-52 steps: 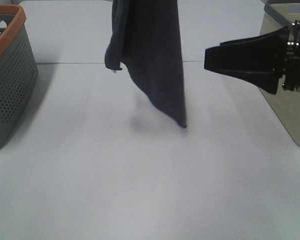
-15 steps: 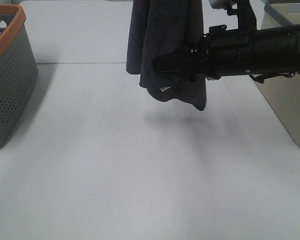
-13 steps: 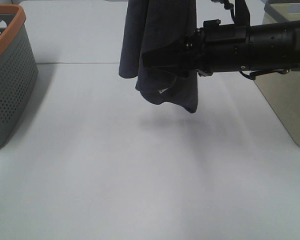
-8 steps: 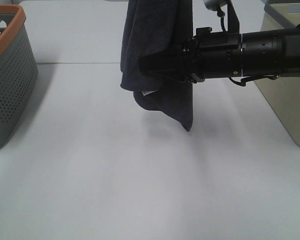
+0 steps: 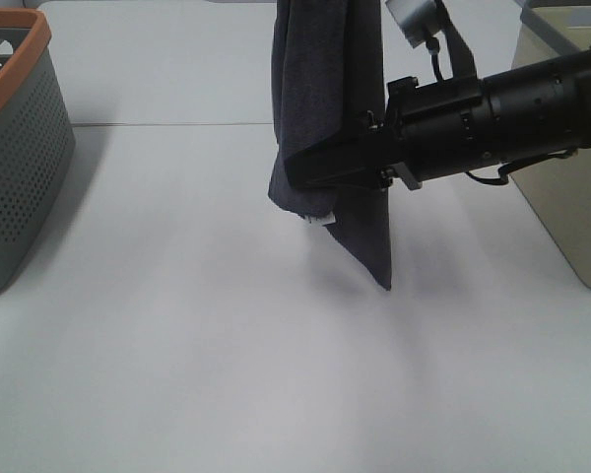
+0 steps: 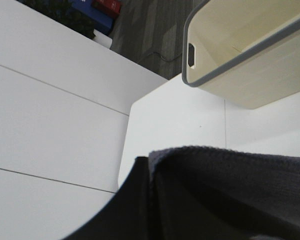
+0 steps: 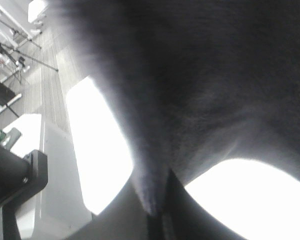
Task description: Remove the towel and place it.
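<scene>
Up top, the towel [image 5: 325, 99] runs off-frame.

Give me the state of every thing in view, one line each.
towel: hanging from above, bunched lengthwise, white tag showing.
left claw: shut on the towel, holding its upper end.
right claw: shut on the towel, pinching its lower part from the side.
grey basket: upright, open-topped, at the left.
beige bin: upright, open-topped, at the right.
</scene>
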`<state>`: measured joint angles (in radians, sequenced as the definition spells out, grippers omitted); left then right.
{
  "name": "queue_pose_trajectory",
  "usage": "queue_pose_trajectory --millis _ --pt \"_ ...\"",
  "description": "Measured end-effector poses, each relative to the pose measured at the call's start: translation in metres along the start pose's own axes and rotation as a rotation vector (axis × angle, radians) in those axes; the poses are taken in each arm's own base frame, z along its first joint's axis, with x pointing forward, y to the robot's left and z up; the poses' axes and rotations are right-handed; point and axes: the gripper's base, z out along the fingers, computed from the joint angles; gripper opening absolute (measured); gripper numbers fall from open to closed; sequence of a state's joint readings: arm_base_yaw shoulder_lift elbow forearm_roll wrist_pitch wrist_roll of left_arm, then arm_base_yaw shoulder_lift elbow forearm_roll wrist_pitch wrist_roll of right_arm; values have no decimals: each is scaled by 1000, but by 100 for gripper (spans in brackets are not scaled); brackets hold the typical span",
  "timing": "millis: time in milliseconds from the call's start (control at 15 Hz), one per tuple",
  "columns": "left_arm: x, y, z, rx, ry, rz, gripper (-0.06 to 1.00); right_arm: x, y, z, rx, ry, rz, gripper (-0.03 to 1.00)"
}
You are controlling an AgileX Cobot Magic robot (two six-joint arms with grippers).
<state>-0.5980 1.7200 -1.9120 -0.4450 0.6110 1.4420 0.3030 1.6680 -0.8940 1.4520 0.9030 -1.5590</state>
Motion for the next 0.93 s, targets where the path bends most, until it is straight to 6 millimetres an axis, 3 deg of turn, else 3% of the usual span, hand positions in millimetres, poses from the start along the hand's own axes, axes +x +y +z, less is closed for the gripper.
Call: queue_pose_trajectory --millis 200,400,600,933 --pt "9 -5 7 47 32 -15 0 -11 21 -24 75 33 -67 2" --pt "12 -7 7 61 66 -77 0 -19 31 -51 273 56 -156 2" --pt "24 -10 5 84 201 -171 0 -29 45 -79 424 114 -288 2" --pt "47 -11 -2 29 474 -334 0 -50 45 -101 590 176 -381 2"
